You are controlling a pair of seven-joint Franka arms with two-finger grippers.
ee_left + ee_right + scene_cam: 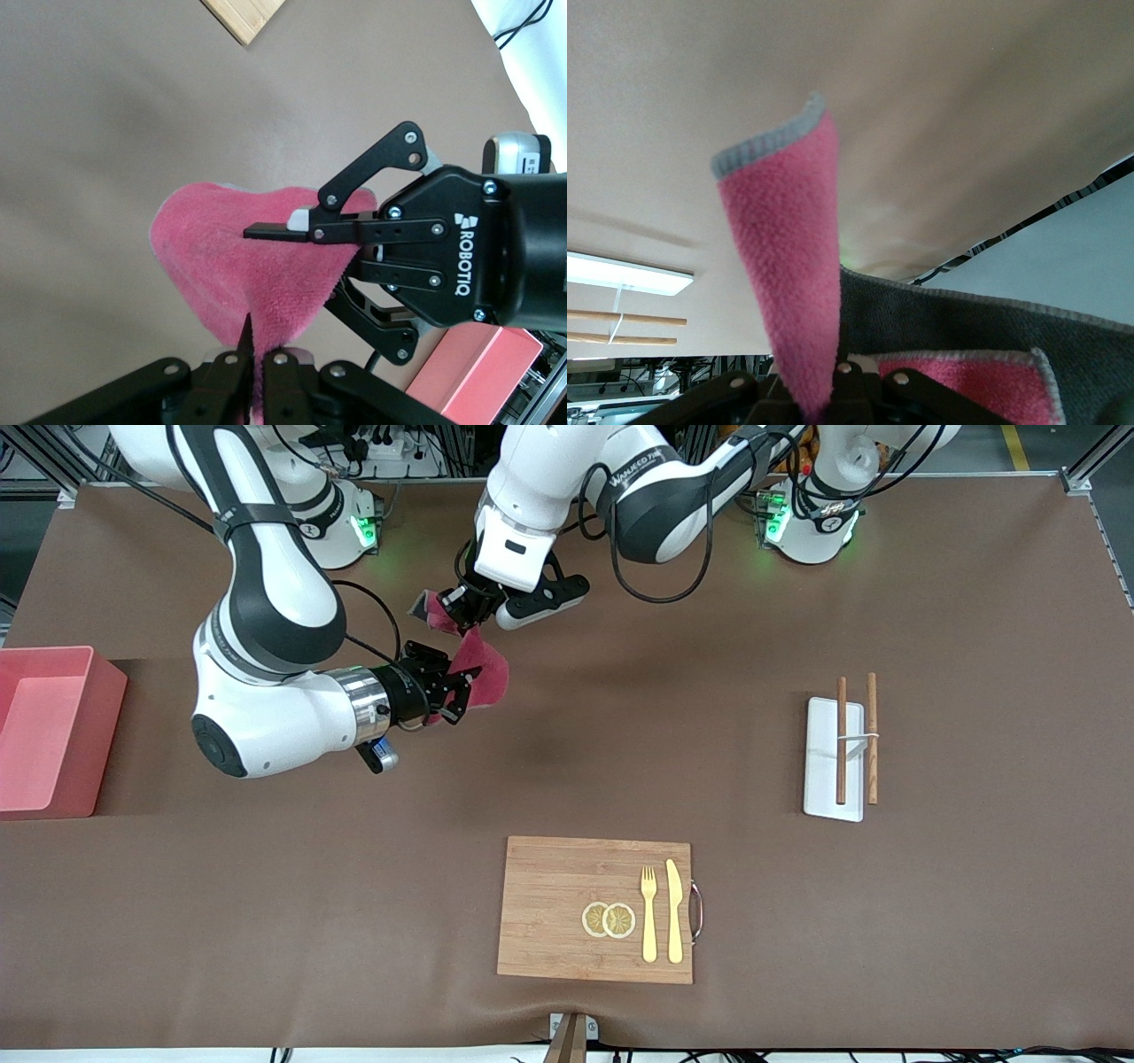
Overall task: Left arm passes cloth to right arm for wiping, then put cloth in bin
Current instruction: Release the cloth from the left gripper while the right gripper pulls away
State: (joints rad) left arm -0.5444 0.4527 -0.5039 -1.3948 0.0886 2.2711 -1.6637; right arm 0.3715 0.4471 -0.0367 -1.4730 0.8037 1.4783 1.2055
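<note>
Front view: crimson terry cloth (483,673) hangs in air over bare mat, pinched at once by left gripper (462,607) and right gripper (454,691) (both clamped on fabric, wrist views confirm). Soft, floppy, light; drapes and folds freely. Best hold: deep bite on hemmed edge. Pink bin (53,731) at right arm's end.
</note>
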